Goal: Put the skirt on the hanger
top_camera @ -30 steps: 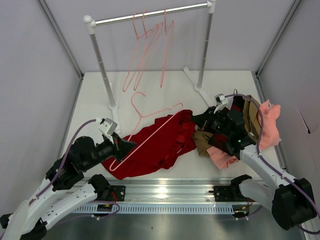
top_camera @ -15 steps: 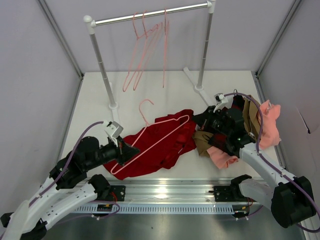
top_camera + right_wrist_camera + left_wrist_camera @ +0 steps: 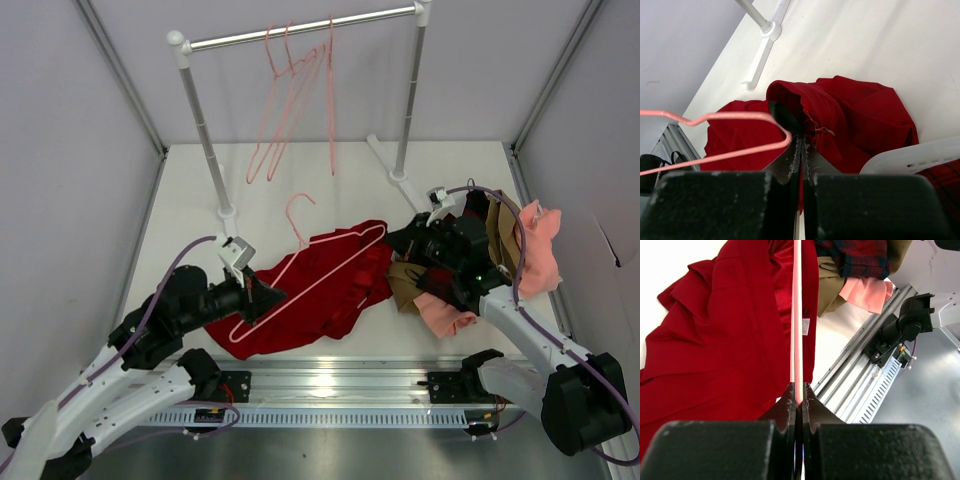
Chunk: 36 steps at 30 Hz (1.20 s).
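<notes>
The deep-red skirt (image 3: pixel 320 290) lies spread on the table's near middle; it also shows in the left wrist view (image 3: pixel 725 340) and the right wrist view (image 3: pixel 860 115). My left gripper (image 3: pixel 268 296) is shut on the lower corner of the salmon-pink hanger (image 3: pixel 320 272), which lies slanted over the skirt, hook (image 3: pixel 297 215) toward the rack. In the left wrist view my left gripper (image 3: pixel 798 392) pinches the wire (image 3: pixel 797 315). My right gripper (image 3: pixel 395 245) is shut on the skirt's raised waist edge, with the cloth pinched between its jaws (image 3: pixel 802 142). The hanger's far end (image 3: pixel 740 117) is right beside that edge.
A clothes rack (image 3: pixel 300 30) stands at the back with three more pink hangers (image 3: pixel 290 100) on it. A white basket (image 3: pixel 500 250) at the right holds plaid, tan and salmon-pink garments (image 3: pixel 540 250). A metal rail (image 3: pixel 330 385) runs along the near edge.
My left gripper has carried the hanger right and forward, so its far end now reaches the skirt's lifted edge. My right gripper has hardly moved.
</notes>
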Each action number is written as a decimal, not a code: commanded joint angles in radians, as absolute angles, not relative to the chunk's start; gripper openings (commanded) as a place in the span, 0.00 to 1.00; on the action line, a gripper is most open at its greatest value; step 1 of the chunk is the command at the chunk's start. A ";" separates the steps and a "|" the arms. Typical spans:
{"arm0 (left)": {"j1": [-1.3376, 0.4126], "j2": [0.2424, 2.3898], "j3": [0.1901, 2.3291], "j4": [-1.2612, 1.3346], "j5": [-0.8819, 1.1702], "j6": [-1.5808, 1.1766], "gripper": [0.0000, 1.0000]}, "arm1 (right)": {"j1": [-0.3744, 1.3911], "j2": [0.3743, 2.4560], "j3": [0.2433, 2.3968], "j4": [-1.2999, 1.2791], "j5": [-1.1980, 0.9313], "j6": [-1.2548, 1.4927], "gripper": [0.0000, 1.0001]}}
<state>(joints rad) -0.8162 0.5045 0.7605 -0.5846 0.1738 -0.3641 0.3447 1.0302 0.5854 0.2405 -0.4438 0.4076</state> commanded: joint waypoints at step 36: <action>-0.819 0.548 0.706 -0.437 0.207 -0.390 0.00 | 0.353 0.920 0.618 0.184 -0.442 0.353 0.29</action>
<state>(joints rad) -0.8162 0.5400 0.7223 -0.5167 0.1730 -0.3668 0.3504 0.9424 0.5854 0.1730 -0.4561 0.3542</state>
